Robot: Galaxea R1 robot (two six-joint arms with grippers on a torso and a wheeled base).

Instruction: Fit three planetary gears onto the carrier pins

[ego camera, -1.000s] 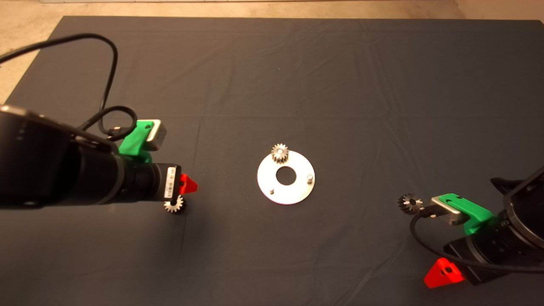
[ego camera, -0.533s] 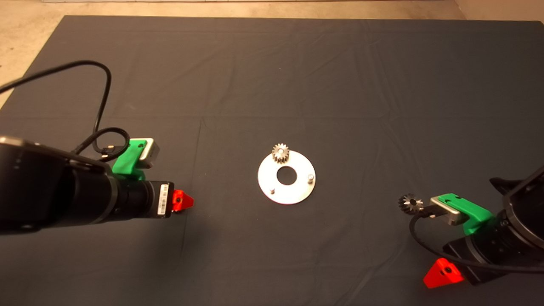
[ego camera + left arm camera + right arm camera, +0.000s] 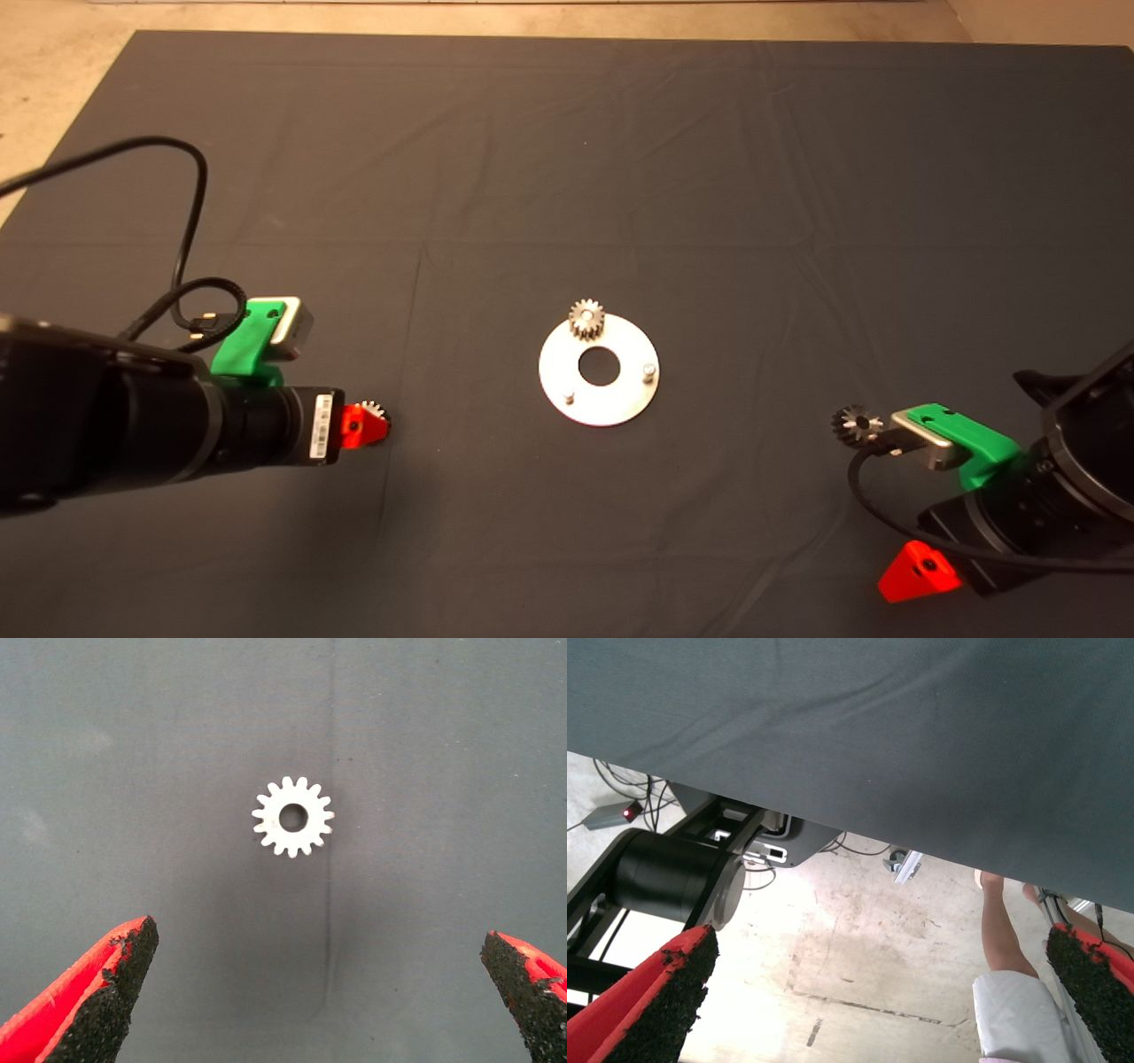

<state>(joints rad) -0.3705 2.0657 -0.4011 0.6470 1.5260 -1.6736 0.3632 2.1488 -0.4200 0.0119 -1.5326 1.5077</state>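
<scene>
Now | left tool [image 3: 310, 992] spread wide | gear [image 3: 292, 818] flat on mat, untouched

Black arms [image 3: 133, 425], green mounts, red fingers [image 3: 89, 1001]

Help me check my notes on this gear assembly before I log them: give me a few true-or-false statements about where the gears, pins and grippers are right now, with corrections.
1. One planetary gear sits on a carrier pin of the disc. True.
2. All three pins carry gears. False: two pins stand bare.
3. The left gripper is shut on a gear. False: it is open above a gear lying flat on the mat.
4. A third gear lies on the mat near the right arm. True.
5. The right gripper is over the disc. False: it is parked at the mat's lower right edge, open; its wrist view shows floor and a person's leg.
</scene>
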